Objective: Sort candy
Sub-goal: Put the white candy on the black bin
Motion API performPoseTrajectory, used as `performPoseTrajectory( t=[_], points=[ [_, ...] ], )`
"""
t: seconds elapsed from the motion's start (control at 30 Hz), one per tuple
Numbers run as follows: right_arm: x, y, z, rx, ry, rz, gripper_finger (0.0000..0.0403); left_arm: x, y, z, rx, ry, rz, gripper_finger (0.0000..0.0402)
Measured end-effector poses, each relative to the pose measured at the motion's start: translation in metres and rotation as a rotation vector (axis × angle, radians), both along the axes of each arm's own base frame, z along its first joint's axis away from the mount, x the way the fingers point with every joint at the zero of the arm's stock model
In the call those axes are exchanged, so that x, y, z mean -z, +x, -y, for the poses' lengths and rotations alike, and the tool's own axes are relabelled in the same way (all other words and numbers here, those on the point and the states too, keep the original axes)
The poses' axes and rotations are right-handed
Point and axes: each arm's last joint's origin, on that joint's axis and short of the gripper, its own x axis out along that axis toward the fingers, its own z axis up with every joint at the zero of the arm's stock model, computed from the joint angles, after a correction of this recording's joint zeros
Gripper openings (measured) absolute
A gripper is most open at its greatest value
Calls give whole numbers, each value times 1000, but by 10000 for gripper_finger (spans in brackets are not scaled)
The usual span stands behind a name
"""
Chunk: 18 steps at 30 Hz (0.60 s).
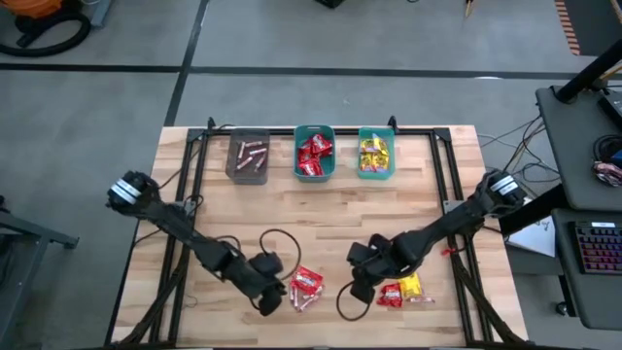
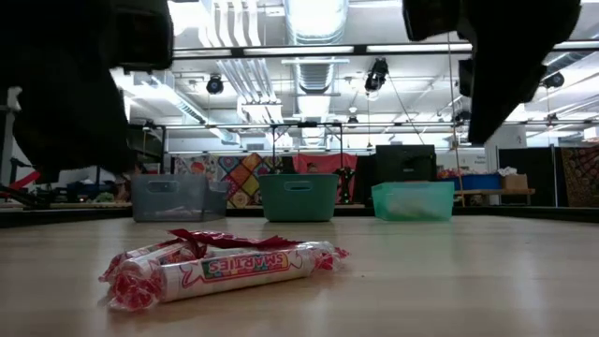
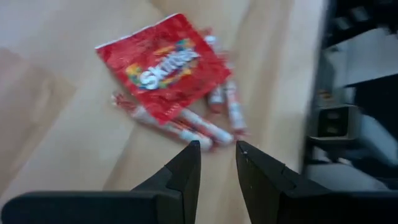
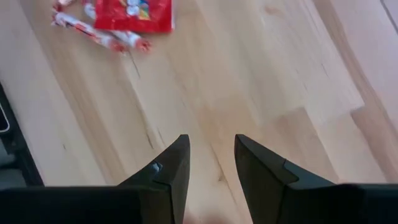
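A loose pile of candy lies near the table's near edge: a red packet [image 1: 307,282] on top of several pinkish stick rolls [image 3: 200,128], which also show in the low view [image 2: 225,269]. A second pile with a red packet [image 1: 390,296], a yellow packet [image 1: 410,286] and sticks lies to its right. My left gripper [image 3: 216,152] is open by a narrow gap, just left of the first pile [image 1: 268,294]. My right gripper [image 4: 211,149] is open between the two piles [image 1: 363,284], over bare wood. The red packet [image 4: 134,11] lies ahead of it.
Three bins stand in a row at the far edge: a grey one [image 1: 248,157] holding pink sticks, a teal one [image 1: 314,154] holding red packets and a teal one [image 1: 376,155] holding yellow packets. Black rails run along the table's sides. Cable loops [image 1: 277,239] lie near both grippers.
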Motion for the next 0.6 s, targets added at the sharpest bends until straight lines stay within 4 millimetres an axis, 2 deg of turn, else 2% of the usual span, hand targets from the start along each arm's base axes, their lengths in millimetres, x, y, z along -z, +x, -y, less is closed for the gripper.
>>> performPoseTrajectory(
  t=[0.23, 0.37, 0.6],
  points=[
    [3, 7, -5, -55, -36, 5, 118, 13, 17, 12, -12, 141, -168, 86],
    [4, 7, -4, -54, -45, 2, 118, 12, 27, 19, -20, 190, -167, 86],
    [4, 7, -4, -52, -44, 2, 118, 19, 30, 19, -50, 235, -164, 86]
  ],
)
